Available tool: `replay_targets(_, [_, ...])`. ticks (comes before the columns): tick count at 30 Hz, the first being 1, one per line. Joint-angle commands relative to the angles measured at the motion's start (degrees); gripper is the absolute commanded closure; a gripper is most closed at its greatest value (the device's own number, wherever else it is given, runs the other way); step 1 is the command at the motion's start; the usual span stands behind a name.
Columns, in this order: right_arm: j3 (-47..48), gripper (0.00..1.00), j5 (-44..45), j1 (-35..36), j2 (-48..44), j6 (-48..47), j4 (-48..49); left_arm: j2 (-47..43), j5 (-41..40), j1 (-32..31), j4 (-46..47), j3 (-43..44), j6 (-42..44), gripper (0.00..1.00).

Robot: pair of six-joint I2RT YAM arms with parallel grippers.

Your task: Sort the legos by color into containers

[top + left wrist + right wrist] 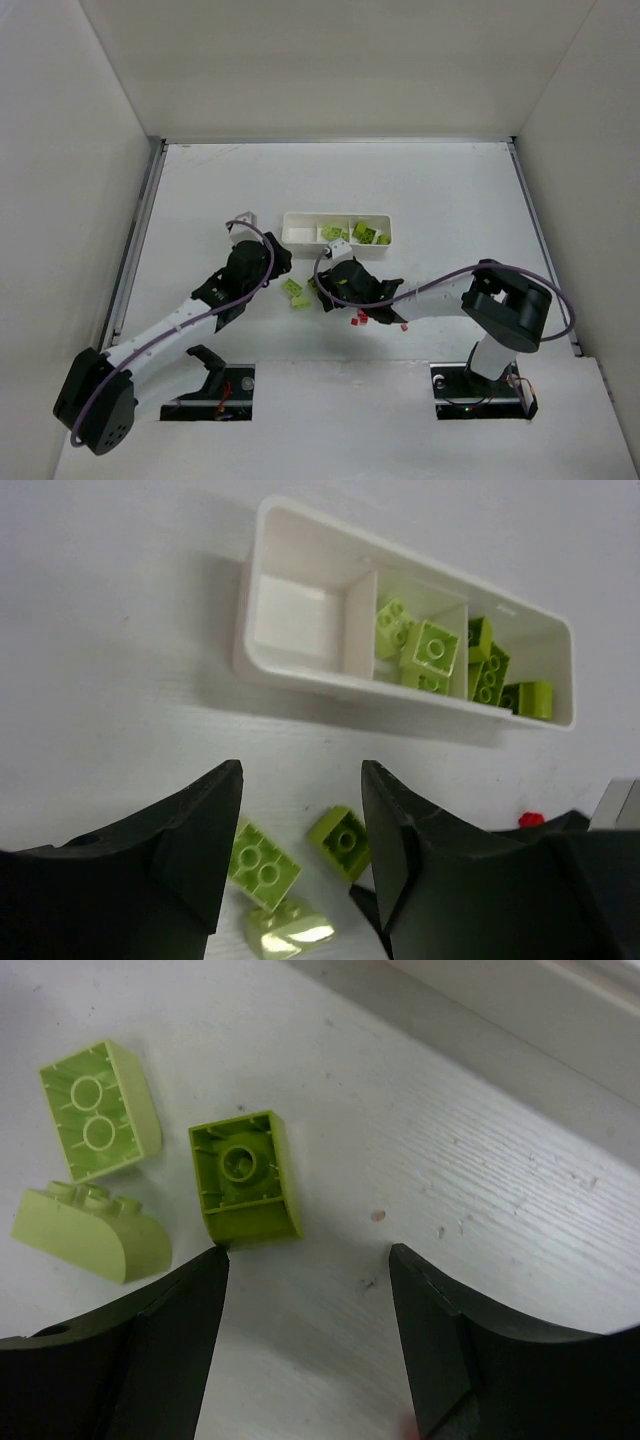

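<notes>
Sorting greens: right fingers [150, 1340] wide, empty, just short of upturned green brick [245, 1175]; left fingers [180, 860] apart, probably empty. Next: right closes on brick, carries it to tray [300, 675].

Far of centre, set left to right: long white three-compartment tray [300, 232], low walls, rounded corners. In its middle compartment, heaped lime-green bricks [432, 648], tilted every way. In its right compartment, more green bricks [488, 666], some on edge. Left compartment showing only its white floor. Just near of the tray, on the table, three loose bricks close together: a darker square brick [245, 1175], hollow underside up; a paler two-tube brick [100, 1110], likewise upside down; a pale curved-top brick [95, 1232] on its side, studs facing far. Further right and nearer, tiny red pieces [362, 318], scattered, shapes too small to tell.
</notes>
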Motion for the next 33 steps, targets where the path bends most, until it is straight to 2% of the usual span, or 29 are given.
replay_targets(1, [4.61, 0.29, -0.57, 0.41, 3.01, -2.20, 0.13, -8.13, -1.35, -0.98, -7.11, -4.72, -1.13, 0.52])
replay_targets(8, [6.73, 0.29, -0.57, 1.47, 4.16, -4.04, -2.33, -17.91, -0.82, -3.09, -16.80, -8.69, -1.84, 0.51])
replay_targets(13, [8.92, 0.30, -0.75, 2.00, 5.92, -3.17, -2.07, -19.41, -2.31, -6.61, -17.69, -8.79, -2.81, 0.51])
replay_targets(19, [12.27, 0.39, 1.71, 2.17, 9.61, -2.02, -1.54, -19.24, -3.89, -10.65, -18.92, -8.70, -4.12, 0.51])
replay_targets(21, [12.62, 0.52, 2.67, 2.17, 10.14, -1.85, -0.84, -18.98, -4.51, -12.32, -18.58, -9.04, -4.39, 0.51])
replay_targets(25, [10.17, 0.64, 6.54, 2.70, 4.10, -2.20, -1.80, -16.61, -6.18, -15.83, -18.14, -8.53, -5.62, 0.51])
replay_targets(31, [5.42, 0.65, 8.57, 2.26, -9.81, -2.90, -3.30, -10.20, -7.76, -20.14, -14.54, -6.51, -4.83, 0.48])
replay_targets(33, [3.92, 0.65, 8.74, -1.95, -14.29, -4.04, -3.03, -7.12, -9.25, -22.07, -13.31, -5.88, -4.13, 0.45])
